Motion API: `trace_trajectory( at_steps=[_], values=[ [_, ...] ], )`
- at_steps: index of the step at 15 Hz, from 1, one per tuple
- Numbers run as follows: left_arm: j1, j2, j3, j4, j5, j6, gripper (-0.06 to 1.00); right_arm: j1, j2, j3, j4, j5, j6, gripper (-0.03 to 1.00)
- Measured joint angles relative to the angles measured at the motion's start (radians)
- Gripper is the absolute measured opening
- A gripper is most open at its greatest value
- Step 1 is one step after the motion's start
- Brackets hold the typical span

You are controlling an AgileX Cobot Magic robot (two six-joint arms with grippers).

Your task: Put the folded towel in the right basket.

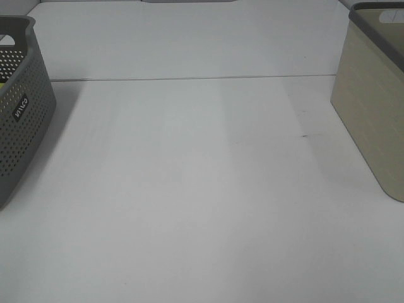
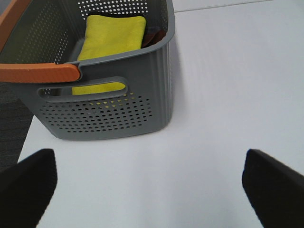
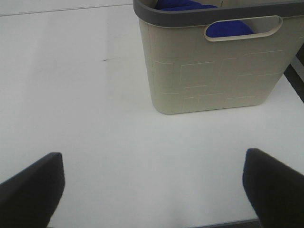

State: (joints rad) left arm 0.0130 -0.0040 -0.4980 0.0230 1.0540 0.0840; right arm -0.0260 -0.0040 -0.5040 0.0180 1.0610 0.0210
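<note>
A folded yellow towel lies inside the grey perforated basket, which stands at the left edge in the exterior view. The beige right basket stands at the right edge; in the right wrist view something blue lies inside it. My left gripper is open and empty, above bare table in front of the grey basket. My right gripper is open and empty, above bare table in front of the beige basket. Neither gripper shows in the exterior view.
The white table spreads between the two baskets, with a seam running across its far part. An orange handle lies across the grey basket's rim. A small dark mark sits near the beige basket.
</note>
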Motion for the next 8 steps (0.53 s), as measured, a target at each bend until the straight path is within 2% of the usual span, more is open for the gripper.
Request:
trace_trajectory(
  at_steps=[8],
  values=[
    [0.000,0.000,0.000,0.000,0.000,0.000,0.99,0.000,0.000,0.000,0.000,0.000,0.000,0.97]
  ],
)
